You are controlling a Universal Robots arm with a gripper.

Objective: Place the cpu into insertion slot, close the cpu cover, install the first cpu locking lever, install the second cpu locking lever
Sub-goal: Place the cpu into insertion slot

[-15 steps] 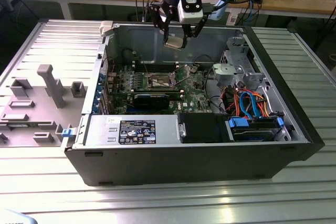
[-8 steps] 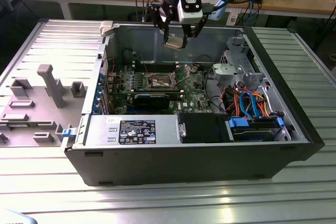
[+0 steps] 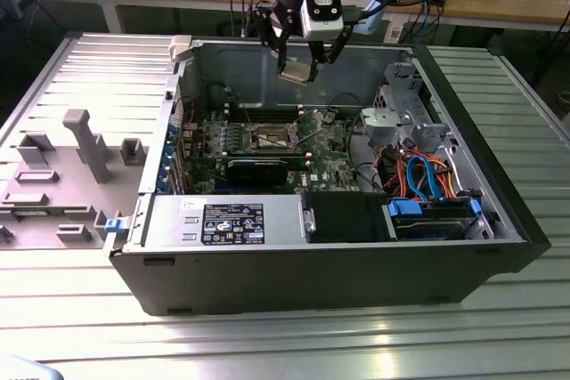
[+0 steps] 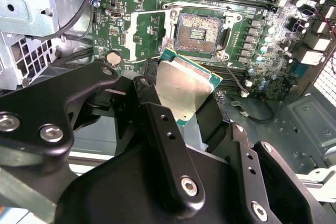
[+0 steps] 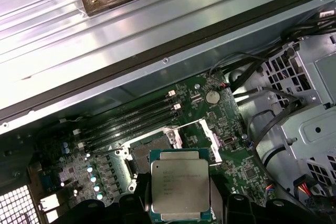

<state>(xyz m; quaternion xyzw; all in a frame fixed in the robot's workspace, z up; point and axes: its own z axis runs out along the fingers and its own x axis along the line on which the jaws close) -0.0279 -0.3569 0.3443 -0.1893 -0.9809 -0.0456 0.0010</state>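
Second wrist view: gripper [image 4: 181,100] closed on the cpu [image 4: 178,85], insertion slot [image 4: 198,29] exposed, cpu cover [image 4: 143,31] flipped open beside it. Exterior view: gripper hangs above the motherboard [image 3: 325,147].

1. The cpu [image 4: 178,85] is a thin square chip with a pale silvery metal face and a green edge. It is clamped between the fingers of the gripper [image 4: 185,97], slightly tilted, in the air above the open computer case and apart from the board.
2. The insertion slot [image 4: 198,30] is a square socket on the green board, its dark contact field uncovered.
3. The cpu cover [image 4: 132,32], a silvery windowed frame, is swung open just beside the socket.
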